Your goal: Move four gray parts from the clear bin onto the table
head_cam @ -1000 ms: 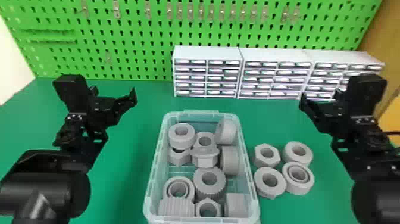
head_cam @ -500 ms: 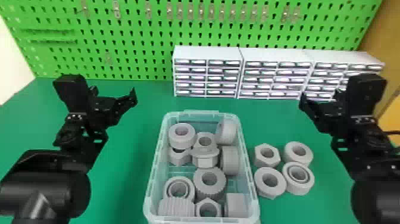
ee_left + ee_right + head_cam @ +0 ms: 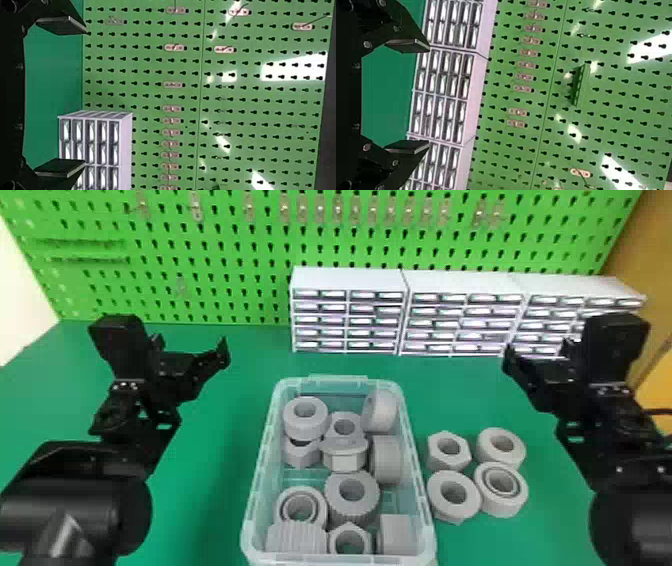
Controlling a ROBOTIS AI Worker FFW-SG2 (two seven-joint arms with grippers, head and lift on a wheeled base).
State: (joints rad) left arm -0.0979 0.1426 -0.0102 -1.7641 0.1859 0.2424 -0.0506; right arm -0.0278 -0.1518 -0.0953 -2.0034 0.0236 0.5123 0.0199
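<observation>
1. Four gray parts sit on the table (image 3: 220, 500), just R of the clear bin (image 3: 422, 510), in a tight cluster: a hex nut (image 3: 434, 457) and a plain ring (image 3: 517, 455) at the far side, a flanged nut (image 3: 442, 508) and a double-walled ring (image 3: 502, 508) at the near side.
2. More gray pcs (image 3: 350, 462) crowd the bin, incl. some overlapping at its far end (a thick ring (image 3: 305, 430) lies partly over another pc). Bin walls ring them all round, i.e. a rim stands btwn them & the table.
3. L gripper (image 3: 191, 347): up past the bin's L side, over the table, fingers wide apart & empty.
4. R gripper (image 3: 537, 352): off to the R, beyond the cluster, also wide & empty (in head view it overlaps the R-hand drawer unit (image 3: 580, 287)).
5. Behind the bin: that unit plus the middle drawer unit (image 3: 455, 282) & L-hand drawer unit (image 3: 347, 280), side by side at the back of the table.
6. Backdrop: green pegboard (image 3: 240, 255) w/ a row of small metal hooks (image 3: 320, 207) (plus a green ledge (image 3: 582, 85), seen in R wrist view).
</observation>
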